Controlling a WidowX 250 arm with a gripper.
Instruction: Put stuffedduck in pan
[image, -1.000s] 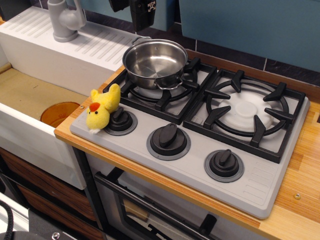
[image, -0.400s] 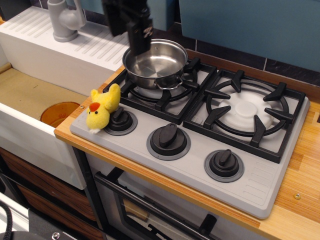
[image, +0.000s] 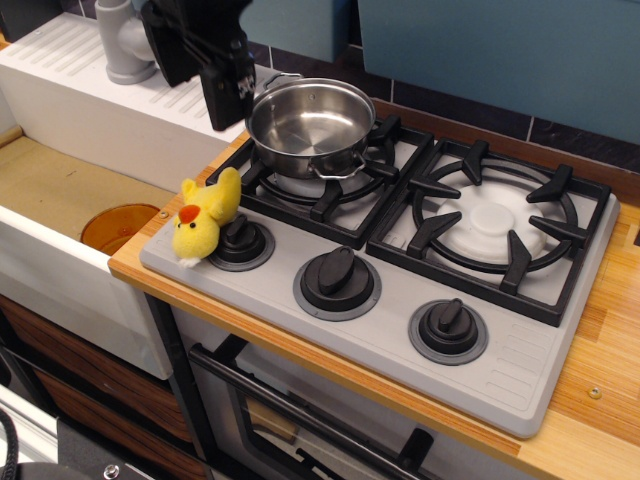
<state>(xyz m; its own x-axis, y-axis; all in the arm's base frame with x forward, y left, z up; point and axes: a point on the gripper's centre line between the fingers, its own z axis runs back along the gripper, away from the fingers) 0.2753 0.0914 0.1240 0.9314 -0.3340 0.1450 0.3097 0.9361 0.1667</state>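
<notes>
The stuffedduck (image: 205, 215), a fuzzy yellow plush with an orange-red beak, lies on the stove's front left corner, against the left knob (image: 240, 240). The pan (image: 308, 122), a shiny steel pot, stands empty on the back left burner. My gripper (image: 226, 100) is black and hangs just left of the pan's rim, above and behind the duck, holding nothing that I can see. Its fingers are wide open.
A white sink (image: 60, 190) lies left of the stove with an orange round disc (image: 118, 226) in its basin and a grey faucet (image: 125, 45) behind. The right burner grate (image: 495, 225) is bare. Two more knobs (image: 337, 280) line the stove's front.
My gripper has moved left and down, from over the pan to beside the pan's left rim. The duck and the pan have not moved.
</notes>
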